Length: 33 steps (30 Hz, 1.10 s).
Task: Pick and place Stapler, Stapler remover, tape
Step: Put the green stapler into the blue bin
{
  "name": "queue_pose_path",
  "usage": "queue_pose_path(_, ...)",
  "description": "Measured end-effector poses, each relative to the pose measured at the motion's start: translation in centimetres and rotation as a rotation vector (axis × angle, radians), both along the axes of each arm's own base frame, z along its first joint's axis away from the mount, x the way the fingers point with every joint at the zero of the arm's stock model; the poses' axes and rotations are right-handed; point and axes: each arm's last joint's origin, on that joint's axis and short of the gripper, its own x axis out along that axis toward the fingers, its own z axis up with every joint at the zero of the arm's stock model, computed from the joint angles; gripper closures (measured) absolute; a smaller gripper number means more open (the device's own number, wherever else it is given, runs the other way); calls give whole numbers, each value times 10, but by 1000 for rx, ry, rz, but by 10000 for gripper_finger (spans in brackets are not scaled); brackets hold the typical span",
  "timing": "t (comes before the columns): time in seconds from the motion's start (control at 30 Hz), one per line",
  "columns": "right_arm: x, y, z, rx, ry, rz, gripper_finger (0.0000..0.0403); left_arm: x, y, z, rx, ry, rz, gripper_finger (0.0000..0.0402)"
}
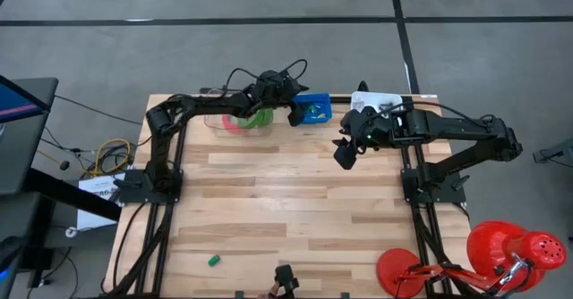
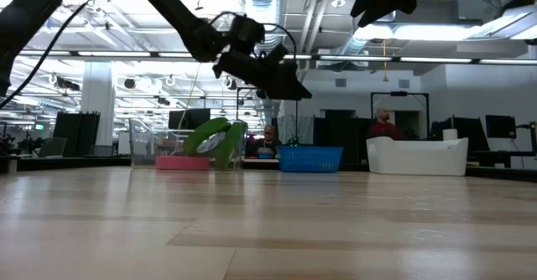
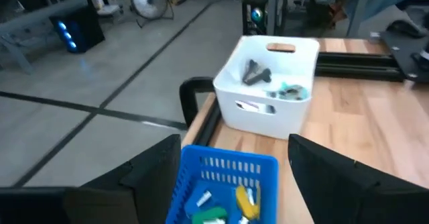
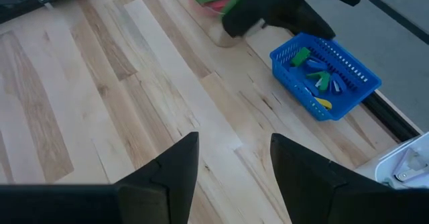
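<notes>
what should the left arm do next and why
Probably lift the left gripper away from the blue basket and head for the green piece: its jaws stand open and empty above the basket, and that piece lies alone at the table's near edge.

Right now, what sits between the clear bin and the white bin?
The blue basket, with the left gripper over its left edge, seen in the high view.

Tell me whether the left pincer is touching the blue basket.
Apart. The low view shows the left pincer hanging in the air, with clear background between it and the blue basket on the table. The left wrist view also shows its fingers open, holding nothing.
</notes>
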Motion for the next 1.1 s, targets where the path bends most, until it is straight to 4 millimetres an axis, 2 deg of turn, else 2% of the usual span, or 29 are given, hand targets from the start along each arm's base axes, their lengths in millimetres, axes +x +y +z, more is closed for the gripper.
queue_pose_path(0.33, 0, 0, 0, 0, 0, 0, 226, -23, -23, 47, -40, 71, -19, 149)
queue_pose_path(0.57, 2, -2, 1, -41, -1, 45, 236, -42, -50, 91, -29, 53, -56, 149)
queue_pose_path(0.87, 11, -10, 9, -71, -92, 143, 323, -65, -87, 143, 34, -64, -114, 149)
queue_pose_path(1.1, 20, -15, -9, -106, -140, 150, 397, -76, -113, 161, 36, -78, -172, 149)
